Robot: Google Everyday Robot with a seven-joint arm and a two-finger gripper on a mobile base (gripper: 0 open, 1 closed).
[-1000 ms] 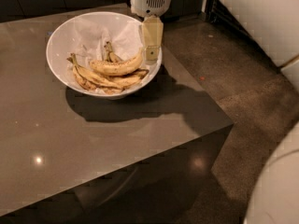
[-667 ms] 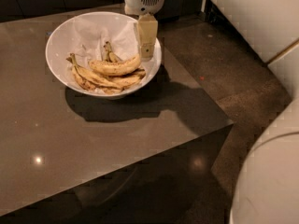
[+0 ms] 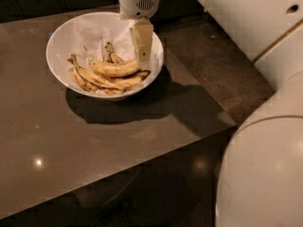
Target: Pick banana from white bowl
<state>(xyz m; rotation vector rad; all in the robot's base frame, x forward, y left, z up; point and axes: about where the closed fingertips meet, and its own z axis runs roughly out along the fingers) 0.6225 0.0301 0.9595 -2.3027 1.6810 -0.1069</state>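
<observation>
The white bowl (image 3: 57, 38), lined with crumpled white paper, stands on the far part of a dark glossy table (image 3: 94, 145). The banana (image 3: 115, 68), plump and bright yellow with brown speckles, lies across the bowl's middle on top of thinner, browner bananas (image 3: 93, 78). My gripper (image 3: 143, 60) hangs from its white wrist (image 3: 139, 1) down into the right side of the bowl. Its tip is at the banana's right end. I cannot tell if it touches the fruit.
The table's right edge runs close beside the bowl, with dark floor (image 3: 213, 65) beyond it. Large white arm and body parts (image 3: 265, 174) fill the right side and lower right corner. Another small banana (image 3: 111, 54) stands up behind the plump one.
The gripper has shifted a little left and lower, deeper into the bowl toward the banana's right end. The bananas and bowl have not moved.
</observation>
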